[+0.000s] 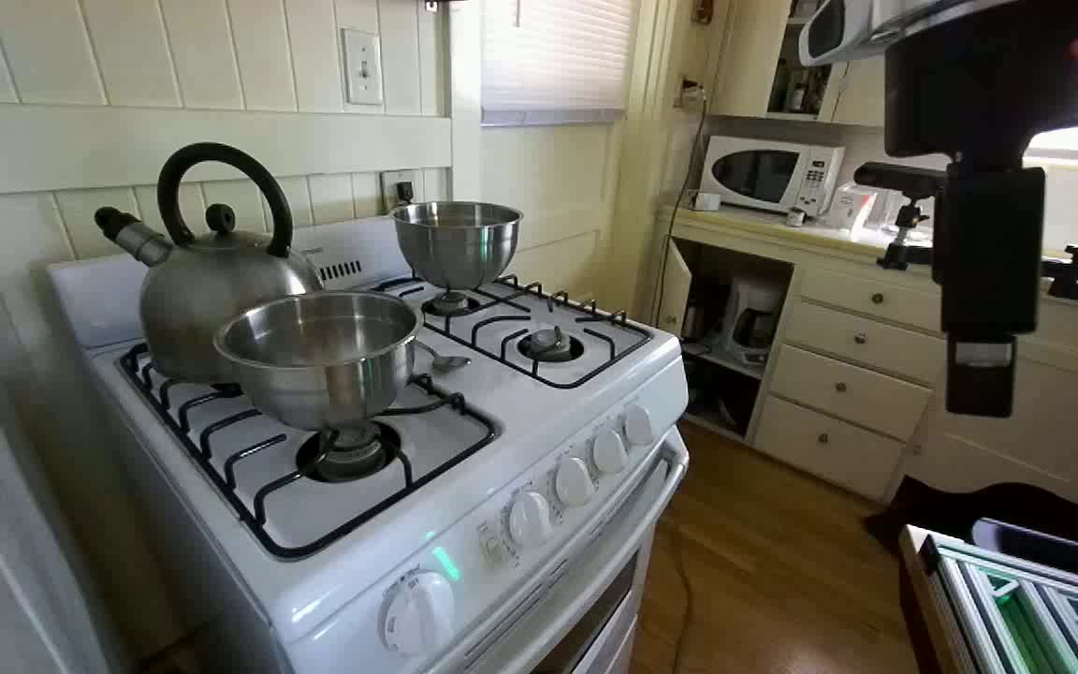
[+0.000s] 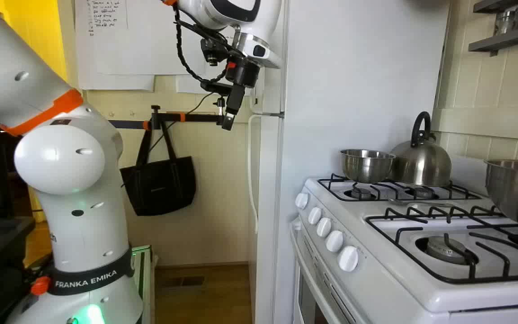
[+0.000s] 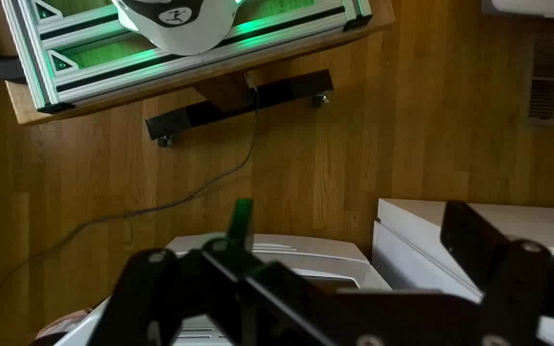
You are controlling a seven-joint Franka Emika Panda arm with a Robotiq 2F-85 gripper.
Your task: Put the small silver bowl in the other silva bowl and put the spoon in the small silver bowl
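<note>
Wrist view: the gripper (image 3: 349, 218) is released, its fingers (image 3: 242, 221) well apart. Farther, in an exterior view, the small silver bowl (image 1: 319, 367) sits over a front burner (image 1: 349, 457), with the kettle (image 1: 216, 295) just beside it at ten o'clock. The spoon (image 1: 450, 362) lies at the bowl's three o'clock; the other silver bowl (image 1: 458, 251), farthest, stands at two.

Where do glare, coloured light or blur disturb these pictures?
In an exterior view, the green base light blooms without clear edges; in an exterior view, a green streak shines on the front of the gas stove; in the wrist view, the end effector looks dark and soft, apparently out of focus, against a sharper wooden floor.
</note>
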